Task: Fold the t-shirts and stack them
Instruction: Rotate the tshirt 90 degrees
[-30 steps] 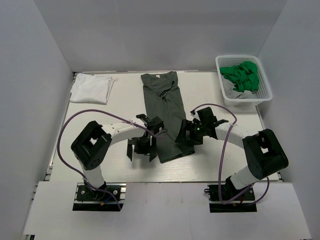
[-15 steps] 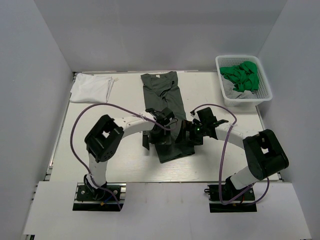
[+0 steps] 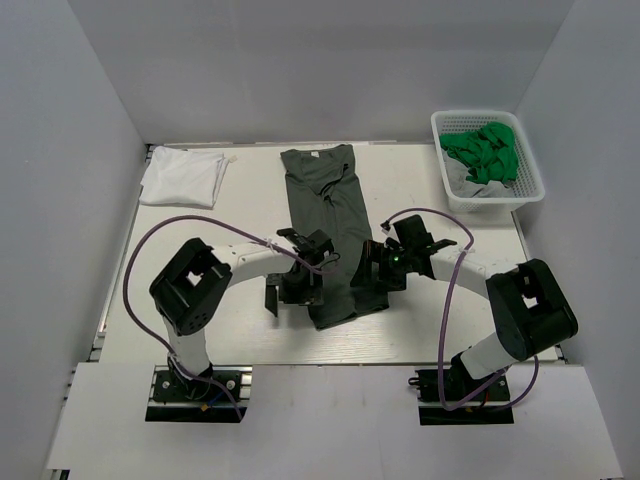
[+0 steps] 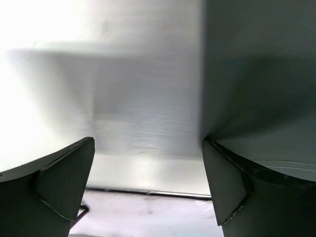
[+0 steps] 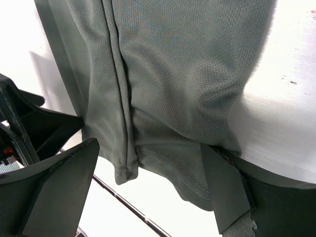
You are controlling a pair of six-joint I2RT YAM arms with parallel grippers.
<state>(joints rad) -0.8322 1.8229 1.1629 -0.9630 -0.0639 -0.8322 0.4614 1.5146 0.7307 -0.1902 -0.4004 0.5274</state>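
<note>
Top external view: I see the white counter (image 3: 250, 200) filling the middle of the frame. The dark olive-grey t-shirt (image 3: 330, 210) lies on it as a long narrow strip, collar toward the top of the frame and hem at lower centre. The white t-shirt (image 3: 183, 177) sits folded flat at the upper left of the counter, well apart from the dark one. A white basket (image 3: 535, 178) stands at the upper right with green cloth (image 3: 485, 150) in it.

Both arms reach in to the hem end of the dark strip. The left gripper (image 3: 290, 302) is just beside its left edge, and the right gripper (image 3: 368, 290) is at its right edge.

From the left wrist, I read that gripper (image 4: 148, 182) as spread wide. Bare counter shows in the gap, and the dark cloth (image 4: 256, 74) fills the right side of the frame. From the right wrist, that gripper (image 5: 148, 192) is also spread wide, holding nothing. Its 2 fingers (image 5: 54, 187) straddle the stitched hem of the grey shirt (image 5: 173, 74), which has a fold running down the left of centre.
</note>
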